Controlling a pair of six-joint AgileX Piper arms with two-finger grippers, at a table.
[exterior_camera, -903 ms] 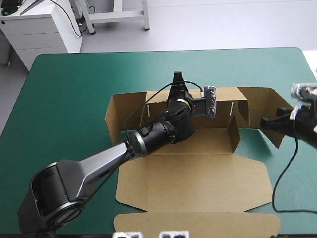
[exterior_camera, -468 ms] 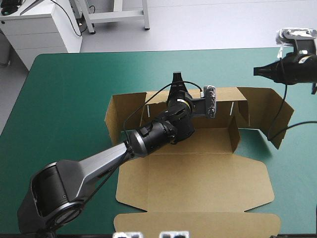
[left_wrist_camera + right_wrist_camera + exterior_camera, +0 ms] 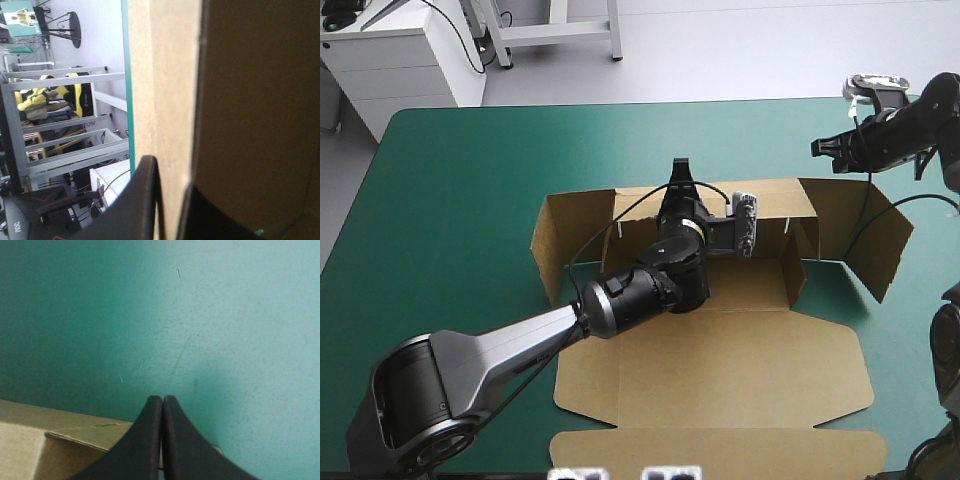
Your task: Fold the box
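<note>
The brown box (image 3: 720,350) lies in the middle of the teal-green table, its lid panel (image 3: 720,452) flat toward the near edge. Its back wall (image 3: 775,192) stands raised, with side flaps at the left (image 3: 555,240) and right (image 3: 875,235). My left gripper (image 3: 678,172) pinches the top of that back wall; in the left wrist view the board (image 3: 170,100) runs between the gripper's (image 3: 172,210) black fingers. My right gripper (image 3: 820,148) hovers shut above the table just beyond the box's far right corner. The right wrist view shows this gripper (image 3: 162,401) over bare cover, with the box's edge (image 3: 30,440) beside it.
Teal-green cover (image 3: 450,200) shows broad to the left of the box and in a strip beyond its back wall. The right flap leans outward toward the table's right edge (image 3: 945,130).
My right gripper lowered from beside the right flap, moved toward the far edge, then shifted left above the far right corner. The left arm stayed on the back wall, nudging slightly.
</note>
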